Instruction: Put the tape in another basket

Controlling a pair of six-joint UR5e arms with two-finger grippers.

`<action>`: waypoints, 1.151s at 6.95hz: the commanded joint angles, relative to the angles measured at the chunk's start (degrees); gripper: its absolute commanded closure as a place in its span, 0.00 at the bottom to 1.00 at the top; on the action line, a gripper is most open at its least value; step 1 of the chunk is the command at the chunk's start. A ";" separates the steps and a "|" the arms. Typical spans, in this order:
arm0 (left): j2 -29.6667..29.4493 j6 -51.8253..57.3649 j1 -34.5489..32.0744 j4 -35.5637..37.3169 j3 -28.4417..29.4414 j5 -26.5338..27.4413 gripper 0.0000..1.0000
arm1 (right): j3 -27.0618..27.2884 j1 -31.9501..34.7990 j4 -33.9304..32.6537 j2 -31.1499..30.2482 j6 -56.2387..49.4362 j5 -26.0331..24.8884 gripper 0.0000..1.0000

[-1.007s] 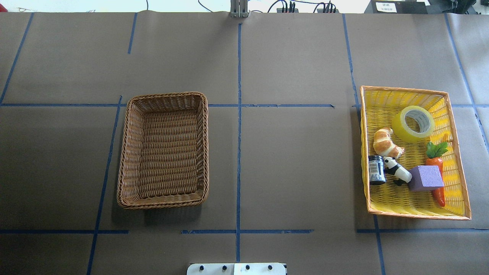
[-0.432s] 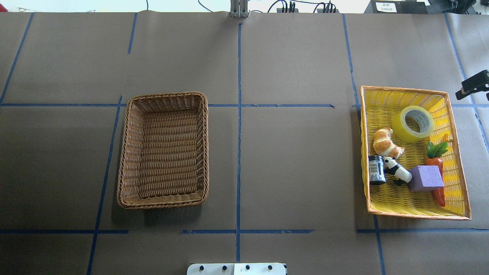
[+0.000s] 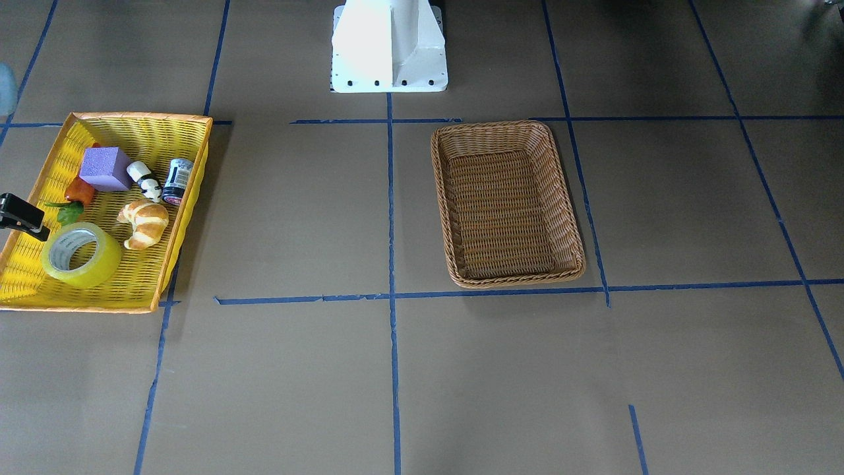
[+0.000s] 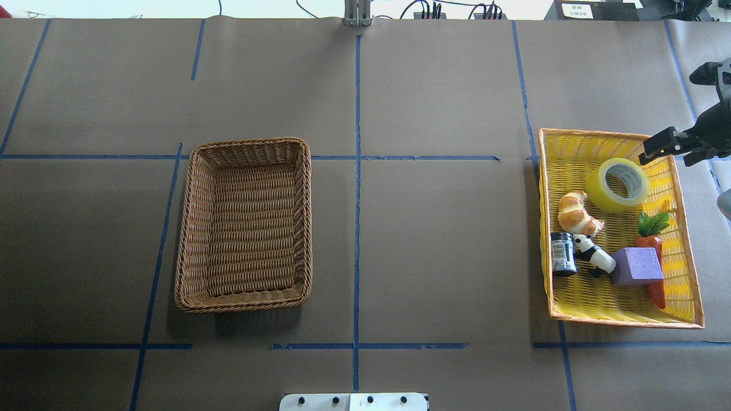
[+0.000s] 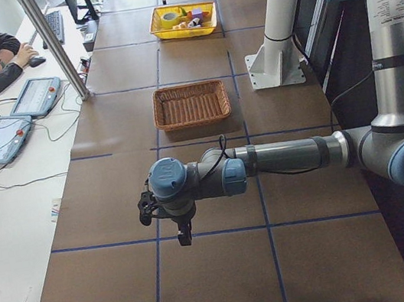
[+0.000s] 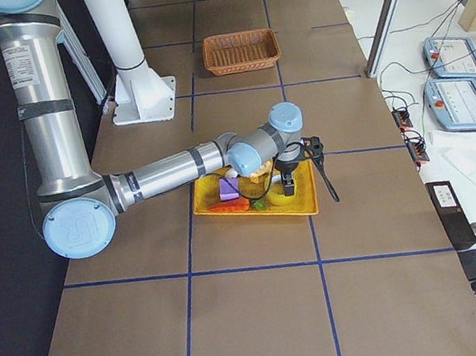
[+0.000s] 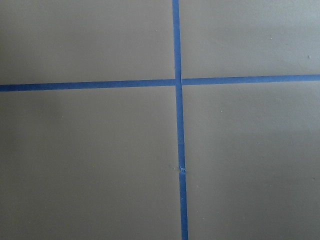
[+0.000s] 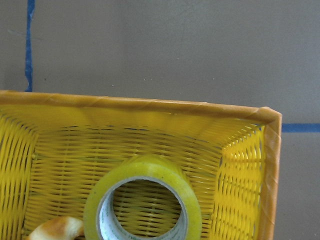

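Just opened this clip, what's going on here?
The robot is about to pick up the tape for its move to the wicker basket. The right gripper hovers over the far corner of the yellow basket, jaws apart, right beside the tape. The tape lies flat in that basket and is not yet gripped. The wicker basket holds nothing. The left gripper hangs over bare table, away from both baskets.
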 commanded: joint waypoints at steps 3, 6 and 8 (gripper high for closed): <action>0.05 0.13 0.00 -0.09 -0.10 0.00 0.00 | -7.80 -3.62 8.21 0.61 0.92 -0.76 0.00; 0.14 0.05 0.00 -0.09 -0.54 0.00 0.00 | -8.51 -5.46 8.23 0.61 0.92 -1.91 0.01; 0.05 0.05 0.00 -0.09 -0.45 0.00 0.00 | -8.95 -5.73 8.23 0.61 0.92 -1.91 0.05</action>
